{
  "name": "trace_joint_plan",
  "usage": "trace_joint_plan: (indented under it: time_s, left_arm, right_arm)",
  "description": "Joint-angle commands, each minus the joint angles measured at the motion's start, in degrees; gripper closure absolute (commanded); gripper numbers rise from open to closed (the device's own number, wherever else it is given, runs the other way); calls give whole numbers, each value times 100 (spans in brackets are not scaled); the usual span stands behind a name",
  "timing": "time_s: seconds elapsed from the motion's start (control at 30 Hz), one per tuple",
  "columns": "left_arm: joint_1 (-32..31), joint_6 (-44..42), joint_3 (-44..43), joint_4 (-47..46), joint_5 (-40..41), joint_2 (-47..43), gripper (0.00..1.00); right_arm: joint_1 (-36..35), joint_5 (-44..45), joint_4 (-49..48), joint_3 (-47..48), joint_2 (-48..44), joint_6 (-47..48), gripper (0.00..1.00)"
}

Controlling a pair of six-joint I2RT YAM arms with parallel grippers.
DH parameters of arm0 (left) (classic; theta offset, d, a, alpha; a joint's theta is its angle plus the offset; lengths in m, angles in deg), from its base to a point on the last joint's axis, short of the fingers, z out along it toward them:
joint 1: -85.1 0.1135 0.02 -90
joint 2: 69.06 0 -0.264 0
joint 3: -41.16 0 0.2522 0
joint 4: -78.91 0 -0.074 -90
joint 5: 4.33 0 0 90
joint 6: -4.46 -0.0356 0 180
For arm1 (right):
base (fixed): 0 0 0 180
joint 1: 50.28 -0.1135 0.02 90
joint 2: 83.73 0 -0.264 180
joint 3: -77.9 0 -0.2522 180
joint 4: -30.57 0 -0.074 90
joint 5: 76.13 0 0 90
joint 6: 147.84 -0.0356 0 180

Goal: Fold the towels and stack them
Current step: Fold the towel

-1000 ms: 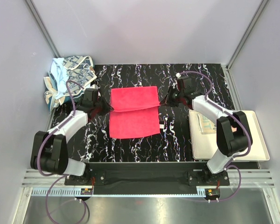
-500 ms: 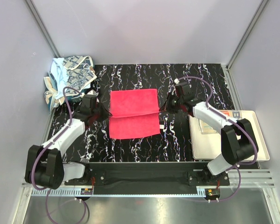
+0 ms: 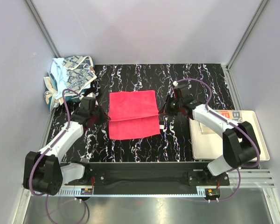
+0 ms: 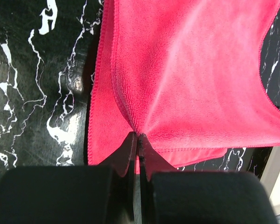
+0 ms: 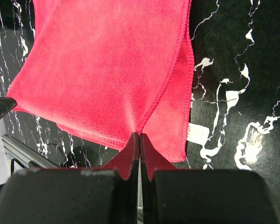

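**A:** Upper layer of the pink-red towel [image 3: 132, 114] has come nearer the arms since half a second back, so it covers more of the lower layer. Left arm's elbow has swung outward as well.

**B:** And the left end effector [image 4: 138, 136]?

**A:** Tips pressed together on the towel's left hem, pinching the top layer. Cloth fans out from the pinch; lower layer lies flat on the tabletop [image 3: 130, 74].

**B:** The right end effector [image 5: 139, 135]?

**A:** Same on the right hem: tips closed tight, pinching the top layer. A white label [image 5: 197, 133] sticks out from the lower layer just beside it.

**B:** Where does the towel sit?

**A:** Middle of the tabletop, between the two arms, partly doubled. Near strip of the lower layer is uncovered.

**B:** Other cloths?

**A:** Heap of patterned and light blue towels [image 3: 70, 77] at the far left corner. Cream tray [image 3: 252, 149] on the right carries a lettered towel [image 3: 231, 115], partly hidden by the right arm.
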Motion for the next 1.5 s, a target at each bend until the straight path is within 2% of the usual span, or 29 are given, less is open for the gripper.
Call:
trace_joint_plan:
  time_s: [0.0, 0.27, 0.53, 0.77, 0.83, 1.03, 1.2, 1.23, 1.3, 1.33, 1.47]
  left_arm:
    - [1, -162, -80, 106, -20, -211, 98]
    - [-7, -390, -422, 519, -3, -247, 97]
    - [-7, -417, -844, 590, -20, 105, 96]
    - [1, -514, -1038, 836, 156, -115, 95]
    - [36, -575, -1352, 923, 226, -27, 95]
    - [150, -479, -2274, 696, 560, 807, 96]
    - [397, -320, -3304, -138, 972, 1940, 97]
    - [406, -338, -3723, -279, 1017, 2125, 97]
    - [458, -469, -4270, -517, 1017, 2766, 97]
    - [467, -583, -4916, -474, 1061, 2994, 97]
    - [502, -839, -6116, -570, 1044, 4074, 97]
  right_arm:
    - [-59, 218, 106, 120, -304, -32, 100]
    - [-76, 437, 483, 487, -515, 47, 100]
    - [-76, 552, 764, 1217, -120, 152, 100]
    - [-76, 657, 844, 1437, -190, 170, 100]
    - [-68, 727, 1097, 1726, -85, 275, 100]
    - [-33, 990, 1328, 3253, 775, 634, 100]
    - [292, 1044, 1275, 4704, 2023, 943, 100]
    - [362, 992, 1284, 5290, 2216, 961, 100]
    - [590, 869, 1275, 5856, 2788, 961, 100]
    - [679, 772, 1258, 6137, 2990, 1004, 100]
    - [952, 605, 1511, 8114, 4192, 1101, 100]
